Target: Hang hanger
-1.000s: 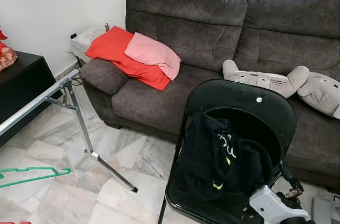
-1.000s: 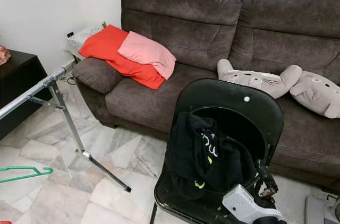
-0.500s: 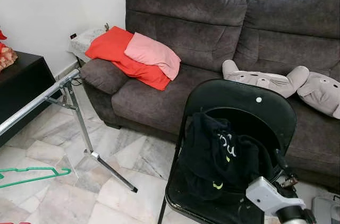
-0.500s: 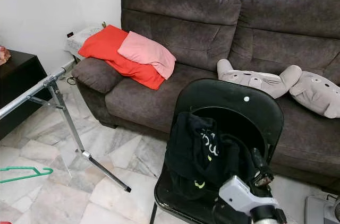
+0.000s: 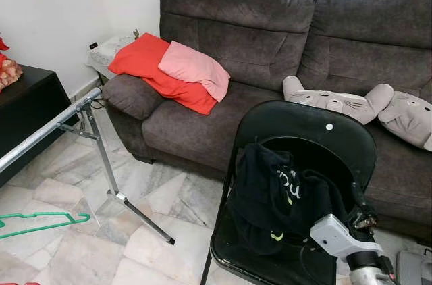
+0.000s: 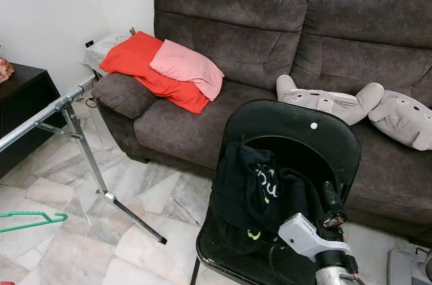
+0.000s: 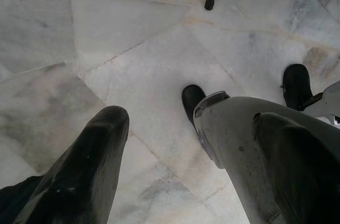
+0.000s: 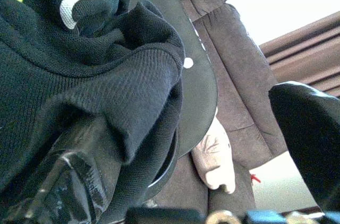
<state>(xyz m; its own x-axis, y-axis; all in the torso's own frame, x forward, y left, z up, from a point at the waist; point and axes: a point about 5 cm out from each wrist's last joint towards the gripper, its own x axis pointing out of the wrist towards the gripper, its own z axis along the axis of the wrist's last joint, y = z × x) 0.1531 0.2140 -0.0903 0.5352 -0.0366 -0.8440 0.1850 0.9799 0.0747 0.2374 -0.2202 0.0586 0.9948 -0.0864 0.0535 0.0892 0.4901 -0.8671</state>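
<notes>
A green hanger [image 5: 40, 223] hangs above the marble floor at the far left, below the silver rail of a clothes rack [image 5: 50, 130]. A black garment [image 5: 277, 194] with white and yellow print is heaped on a black folding chair [image 5: 304, 130]. My right gripper [image 5: 358, 209] is at the garment's right edge, by the chair's backrest. In the right wrist view the right gripper [image 8: 186, 123] is open, with a fold of the garment [image 8: 79, 75] draped over one finger. My left gripper [image 7: 188, 120] hangs open over the floor, holding nothing.
A dark grey sofa [image 5: 236, 28] runs behind the chair, with red and pink cushions [image 5: 169, 69] and grey plush toys [image 5: 351, 102] on it. A black cabinet [image 5: 27, 109] stands at the left wall. The rack's slanted leg [image 5: 138, 214] reaches across the floor toward the chair.
My right arm has moved in toward the black garment on the chair. The hanger, the rack and the left arm have stayed put.
</notes>
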